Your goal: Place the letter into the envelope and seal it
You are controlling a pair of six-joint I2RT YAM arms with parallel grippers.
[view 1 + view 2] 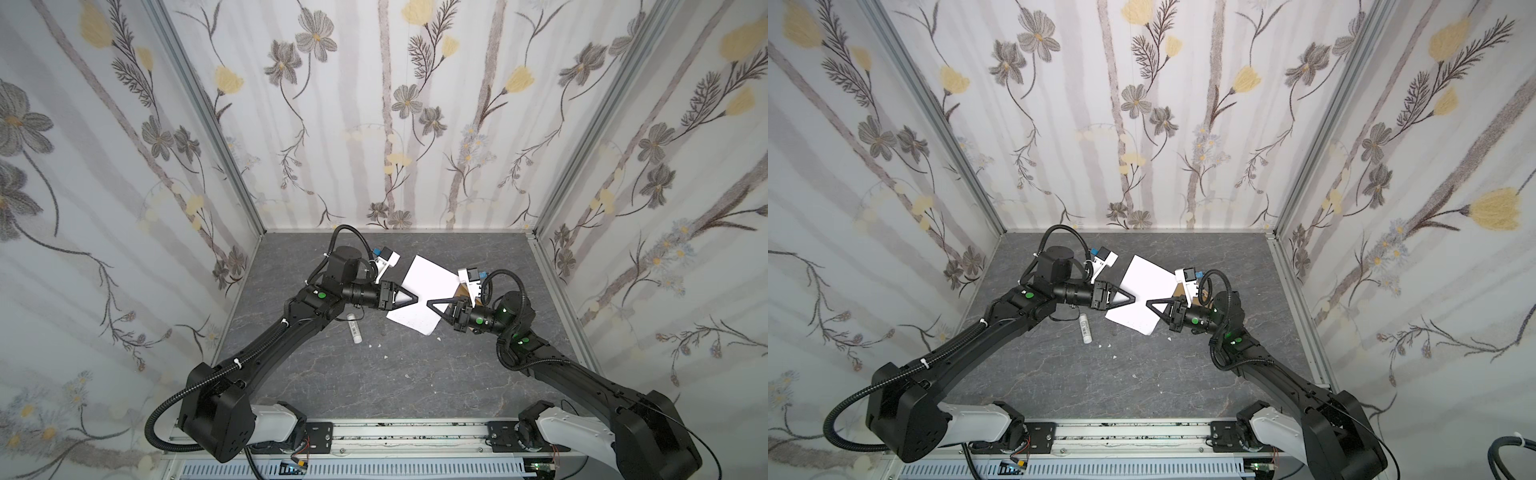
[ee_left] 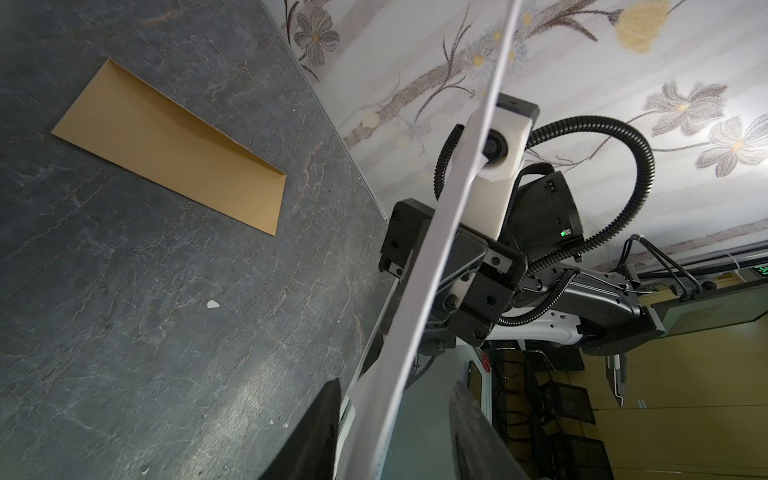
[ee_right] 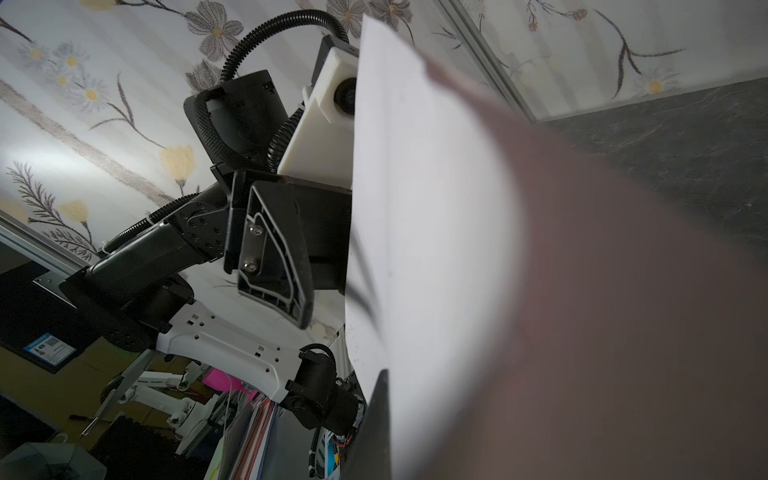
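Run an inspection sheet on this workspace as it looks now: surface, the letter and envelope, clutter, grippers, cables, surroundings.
surface: dark marbled tabletop.
job's things: the letter is held up off the table between the arms, plain white side up; the envelope lies flat on the table, mostly hidden behind the right wrist in both top views.
clutter: white tube lying by the left arm; small white scraps scattered on the table.
grippers: left gripper open, jaws either side of the letter's edge; right gripper shut on the letter.
cables: black corrugated conduit loops at the right wrist; no snag seen.
surroundings: floral-print walls on three sides; metal rail in front.
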